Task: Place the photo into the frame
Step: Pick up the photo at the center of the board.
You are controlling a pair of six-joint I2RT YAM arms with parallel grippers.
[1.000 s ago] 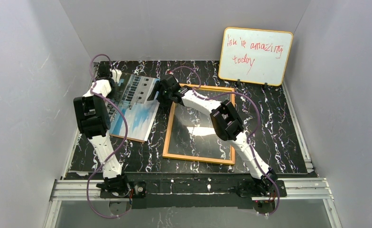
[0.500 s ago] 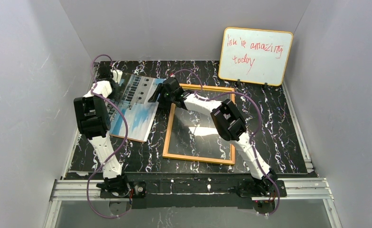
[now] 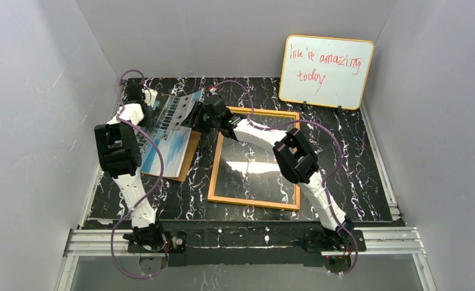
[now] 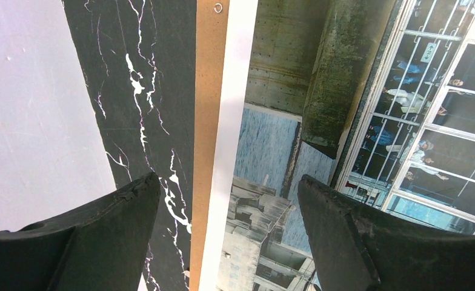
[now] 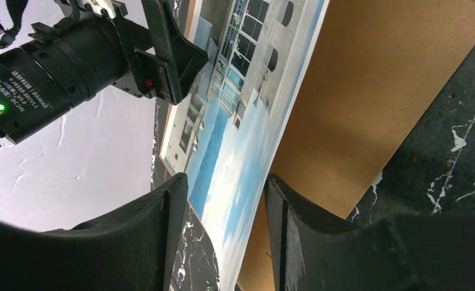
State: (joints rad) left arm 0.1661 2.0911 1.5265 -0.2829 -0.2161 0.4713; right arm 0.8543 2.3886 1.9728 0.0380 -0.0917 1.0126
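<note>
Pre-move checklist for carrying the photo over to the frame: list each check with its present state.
1. Right hand astride the photo edge: ok.
2. Right hand clamped firmly: not yet.
3. Photo's right edge lifted off the brown backing board: ok.
4. Left hand open, nothing held: ok.
5. Frame lying flat, its pane uncovered: ok.
6. Photo in the frame: not ok, it lies left of it.

White arm links, black joint housings, purple cables, black claw fingers (image 4: 96,242), green indicator light
</note>
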